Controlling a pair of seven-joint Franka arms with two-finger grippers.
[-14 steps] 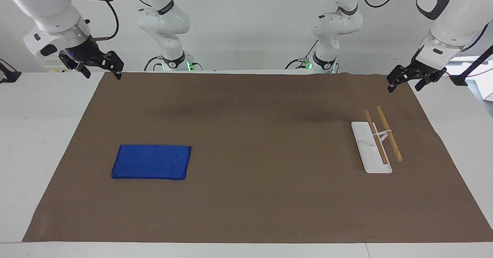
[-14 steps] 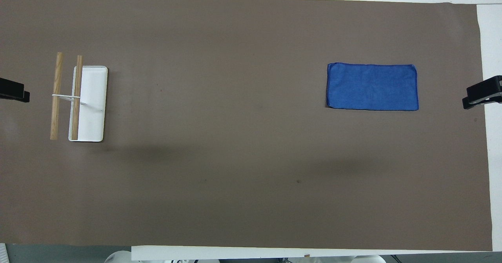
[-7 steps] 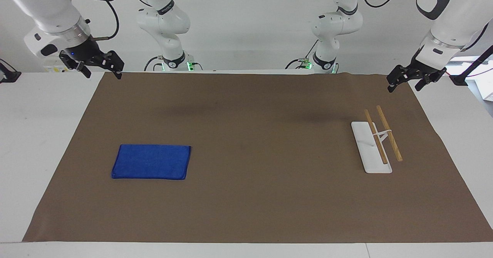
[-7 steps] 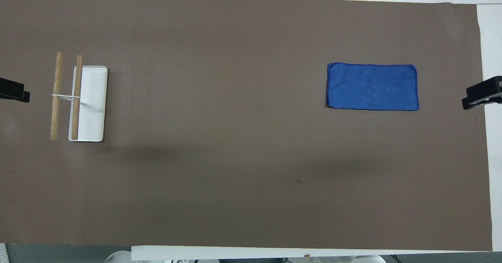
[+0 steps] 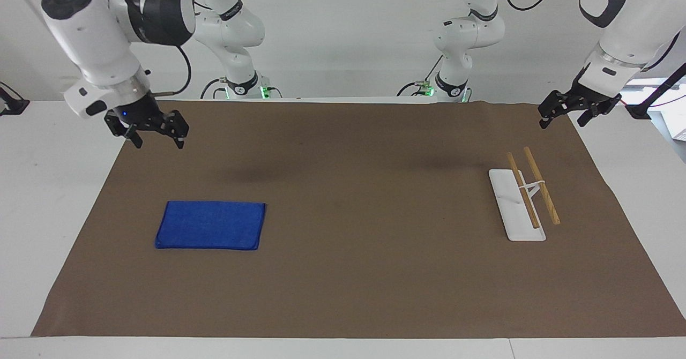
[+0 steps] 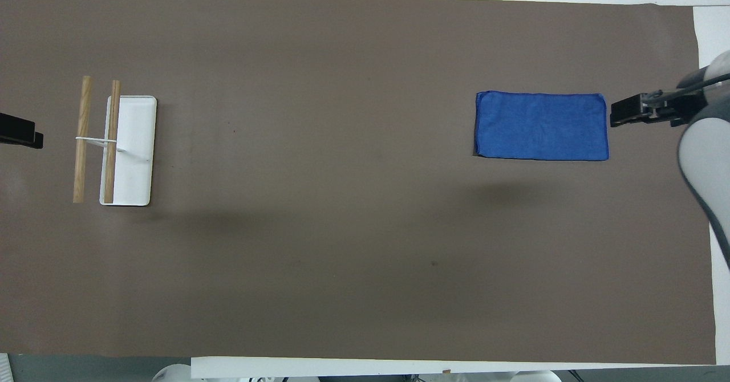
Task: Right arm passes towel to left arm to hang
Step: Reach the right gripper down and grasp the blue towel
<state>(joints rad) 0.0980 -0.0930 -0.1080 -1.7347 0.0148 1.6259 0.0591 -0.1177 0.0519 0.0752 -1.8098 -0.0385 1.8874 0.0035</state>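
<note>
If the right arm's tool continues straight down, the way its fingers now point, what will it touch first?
Probably the towel, not the brown mat. The right tool hangs open high above the towel, near its short end toward the right arm's end of the table; depth is hard to judge.

Royal-blue rectangular towel [image 5: 210, 225], folded flat on the brown mat, toward the right arm's end

In the overhead view we see only the tip of the left gripper [image 6: 20, 130], the picture's edge cutting off everything else of it. The right arm [image 6: 704, 159] runs out of that same view at its edge. We cannot make out the towel's [image 5: 210, 225] corner loop in either view.
</note>
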